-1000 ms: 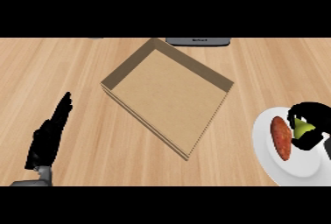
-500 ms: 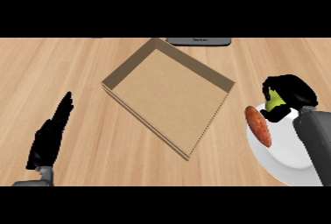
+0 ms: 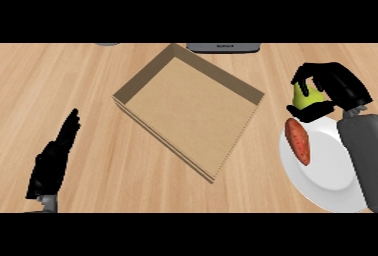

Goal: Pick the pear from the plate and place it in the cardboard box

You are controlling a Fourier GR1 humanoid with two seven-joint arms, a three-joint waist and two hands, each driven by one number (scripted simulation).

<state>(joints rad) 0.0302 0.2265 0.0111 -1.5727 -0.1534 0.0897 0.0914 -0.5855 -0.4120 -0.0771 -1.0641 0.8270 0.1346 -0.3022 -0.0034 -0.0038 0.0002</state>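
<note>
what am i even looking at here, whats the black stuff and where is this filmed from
This is one view, taken from a humanoid robot's head, looking steeply down at a wooden counter. The black shapes are the robot's two hands on grey forearms. The left hand rests open at the lower left, holding nothing. The right hand at the upper right is curled round a yellow-green pear, held by the far edge of a white plate. A reddish-orange food item lies on that plate; I cannot tell what it is. In the middle sits an open, shallow cardboard box, where the pear is meant to go. A dark object shows at the far edge.
</note>
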